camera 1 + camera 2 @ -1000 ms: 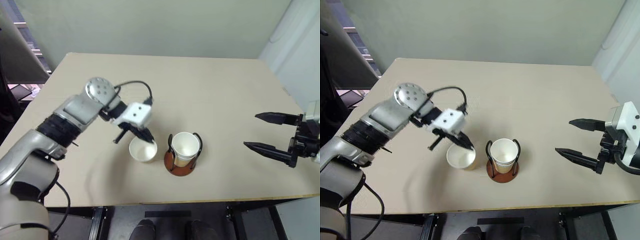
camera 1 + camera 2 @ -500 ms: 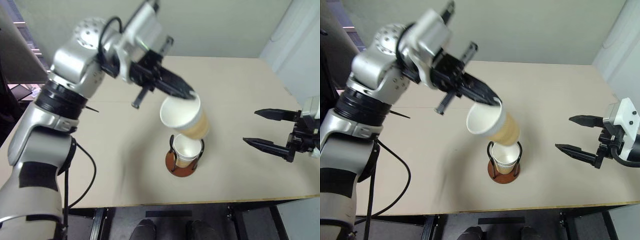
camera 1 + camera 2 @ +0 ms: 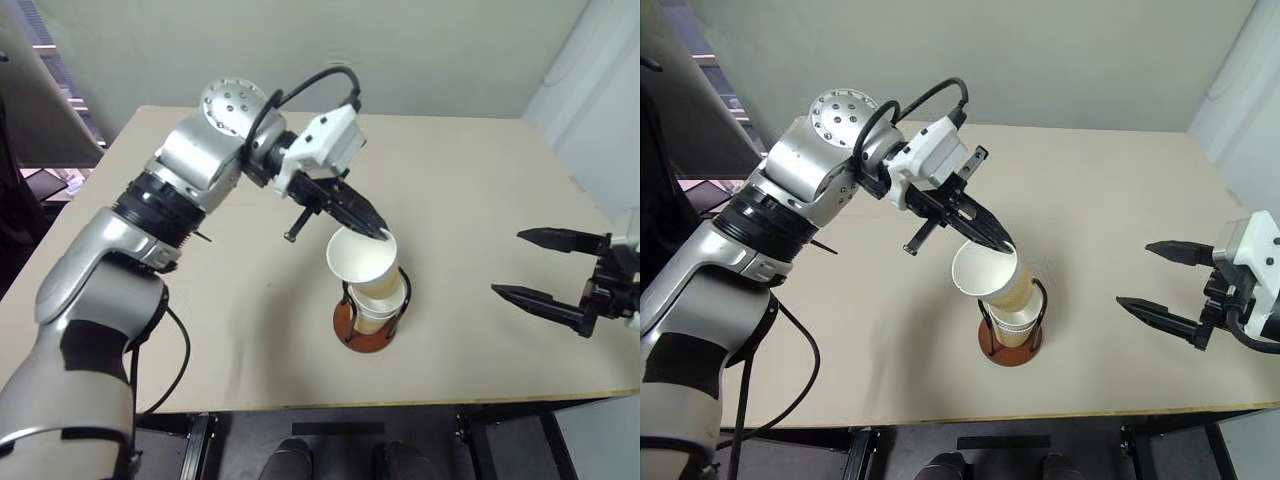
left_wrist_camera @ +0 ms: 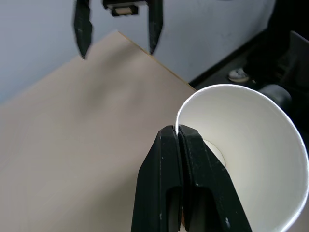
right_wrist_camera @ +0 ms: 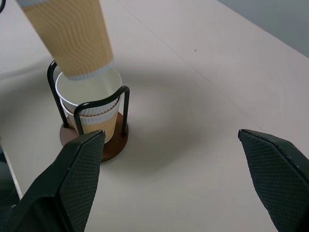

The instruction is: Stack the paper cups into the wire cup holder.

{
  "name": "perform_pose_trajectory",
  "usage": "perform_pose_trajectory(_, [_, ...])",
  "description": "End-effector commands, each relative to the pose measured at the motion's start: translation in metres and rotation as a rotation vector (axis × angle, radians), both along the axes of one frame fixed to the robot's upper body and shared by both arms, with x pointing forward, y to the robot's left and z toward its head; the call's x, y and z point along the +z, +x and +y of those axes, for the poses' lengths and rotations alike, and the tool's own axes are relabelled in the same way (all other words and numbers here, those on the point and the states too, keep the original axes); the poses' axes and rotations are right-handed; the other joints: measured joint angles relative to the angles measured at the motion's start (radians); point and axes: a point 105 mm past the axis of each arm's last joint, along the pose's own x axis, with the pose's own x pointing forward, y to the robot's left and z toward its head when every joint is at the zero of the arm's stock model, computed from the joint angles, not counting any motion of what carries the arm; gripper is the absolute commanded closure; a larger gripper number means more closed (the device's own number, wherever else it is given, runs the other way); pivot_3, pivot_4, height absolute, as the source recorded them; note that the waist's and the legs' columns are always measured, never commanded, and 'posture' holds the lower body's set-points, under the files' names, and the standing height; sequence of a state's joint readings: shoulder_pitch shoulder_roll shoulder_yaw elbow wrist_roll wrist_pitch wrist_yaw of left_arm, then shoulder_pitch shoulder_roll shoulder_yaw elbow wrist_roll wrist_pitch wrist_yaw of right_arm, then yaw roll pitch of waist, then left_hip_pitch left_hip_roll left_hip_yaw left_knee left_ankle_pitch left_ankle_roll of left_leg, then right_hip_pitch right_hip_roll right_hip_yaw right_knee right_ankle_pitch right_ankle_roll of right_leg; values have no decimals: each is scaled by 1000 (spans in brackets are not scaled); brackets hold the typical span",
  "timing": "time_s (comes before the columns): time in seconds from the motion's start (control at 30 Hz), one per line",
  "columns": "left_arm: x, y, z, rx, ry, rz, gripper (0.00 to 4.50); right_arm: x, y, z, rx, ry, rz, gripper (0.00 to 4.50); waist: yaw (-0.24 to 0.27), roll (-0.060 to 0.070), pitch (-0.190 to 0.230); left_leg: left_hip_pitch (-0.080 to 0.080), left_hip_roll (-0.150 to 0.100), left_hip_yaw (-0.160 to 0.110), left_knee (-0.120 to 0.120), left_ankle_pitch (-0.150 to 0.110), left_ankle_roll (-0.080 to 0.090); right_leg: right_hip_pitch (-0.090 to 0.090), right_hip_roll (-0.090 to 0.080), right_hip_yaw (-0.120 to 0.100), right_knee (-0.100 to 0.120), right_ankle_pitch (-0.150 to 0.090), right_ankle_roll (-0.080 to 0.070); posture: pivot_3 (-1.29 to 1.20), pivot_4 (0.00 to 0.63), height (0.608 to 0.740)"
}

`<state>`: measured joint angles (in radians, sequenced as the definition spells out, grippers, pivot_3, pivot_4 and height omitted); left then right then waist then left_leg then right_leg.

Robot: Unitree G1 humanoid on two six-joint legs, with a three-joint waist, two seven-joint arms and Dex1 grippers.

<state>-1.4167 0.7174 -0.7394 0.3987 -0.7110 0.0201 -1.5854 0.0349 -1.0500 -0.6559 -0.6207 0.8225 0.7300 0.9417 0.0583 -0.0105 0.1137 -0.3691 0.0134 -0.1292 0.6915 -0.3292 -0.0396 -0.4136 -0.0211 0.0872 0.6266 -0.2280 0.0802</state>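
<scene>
Right wrist view: tan ribbed cup point(image 5: 72, 36), white base rim

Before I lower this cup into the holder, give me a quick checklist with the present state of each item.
1. Grip: left gripper pinches the rim of the held cup, fingers shut on the wall. Ok.
2. Base over the target: in the right wrist view the held cup's bottom sits at the mouth of the nested cups. Ok.
3. Cup upright: it leans, mouth tipped away from straight up. Not ok.
4. Wire cup holder standing, loops upright on its disc. Ok.
5. Right gripper open and well off to the side. Ok.
6. Clearance between cup wall and wire loops. Cannot tell.
</scene>
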Motion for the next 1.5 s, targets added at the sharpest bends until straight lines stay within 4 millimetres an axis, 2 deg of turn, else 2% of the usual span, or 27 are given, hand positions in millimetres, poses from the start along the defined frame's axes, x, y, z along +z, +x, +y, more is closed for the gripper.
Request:
perform_pose_trajectory(0.03, [1, -8, 0, -63, 47, -62, 4483, 8, -4, 0, -13, -6, -50, 5, 0, 0, 0, 0, 0, 0, 0, 0, 0, 0, 0, 0, 0, 0, 0, 0, 150, 740])
perform_pose_trajectory(0.13, [-7, -4, -2, -68, 81, -91, 4483, 6, -4, 3, -14, -4, -51, 5, 0, 0, 0, 0, 0, 0, 1, 0, 0, 1, 0, 0, 0, 0, 0, 0, 150, 740])
perform_pose_trajectory(0.23, [-8, 8, -13, -36, 77, -121, 4483, 5, -6, 4, -17, -3, -53, 5, 4, 0, 0, 1, 0, -1, 3, 0, 1, 3, 0, 0, 0, 0, 1, 0, 150, 740])
perform_pose_trajectory(0.33, [-11, 9, -19, -39, 69, -120, 4483, 4, -8, 4, -27, 0, -54, 5, 3, 0, 0, 0, 0, -1, 6, -2, 2, 4, -1, 0, 0, 0, 1, 0, 150, 740])
perform_pose_trajectory(0.43, [-16, 8, -21, -53, 71, -122, 3932, 4, -9, 4, -33, 2, -54, 5, 3, 0, 0, 0, -1, 1, 6, -2, 3, 4, 0, 0, 0, 0, 1, 0, 150, 740])
perform_pose_trajectory(0.73, [-19, 16, -19, -19, 66, -145, 758, 2, -8, 6, -32, 5, -49, 5, 3, 0, 0, 0, -1, 1, 6, -2, 3, 4, 0, 0, 0, 1, 3, 0, 150, 740])
perform_pose_trajectory(0.9, [0, 34, -14, 112, -45, -139, 758, 4, -2, 4, -23, 4, -48, 5, 3, 0, 0, 0, -1, 1, 7, -2, 3, 4, 0, 0, 0, 0, 3, 0, 150, 740])
perform_pose_trajectory(0.97, [1, 46, 4, 218, -72, -118, 758, 2, 3, 2, -20, 14, -36, 5, 2, 0, 0, 0, -1, 1, 6, -2, 3, 4, 0, 0, 0, 0, 3, 0, 150, 740])
perform_pose_trajectory(1.07, [-9, 65, 40, 417, -106, -94, 758, -6, 17, -8, -55, 42, -10, 5, -9, 2, -1, 1, -1, 2, 6, -2, 3, 3, 0, 0, 0, 0, 4, 0, 150, 740])
perform_pose_trajectory(1.23, [-44, 76, 134, 823, -195, 61, 758, -29, 51, -48, -226, 69, 35, 5, -23, 5, -2, 3, 0, 2, 4, -2, 2, 1, 1, 1, 1, 0, 5, 0, 150, 740])
perform_pose_trajectory(1.3, [-57, 71, 160, 932, -202, 91, 758, -34, 56, -59, -256, 76, 48, 5, -21, 5, -2, 0, 0, 1, 4, -1, 2, -2, 0, 0, 2, 0, 5, 0, 150, 740])
perform_pose_trajectory(1.37, [-69, 56, 176, 986, -211, 145, 758, -37, 55, -60, -230, 86, 74, 5, -13, 5, -2, -2, -1, 1, 2, -1, 1, -4, 0, 0, 1, 0, 5, 0, 150, 740])
perform_pose_trajectory(1.5, [-67, 13, 180, 920, -270, 284, 758, -31, 49, -43, -87, 92, 102, 5, 0, 5, -2, -2, -1, 1, -1, 0, 0, -4, 1, 0, 1, -1, 3, 0, 150, 740])
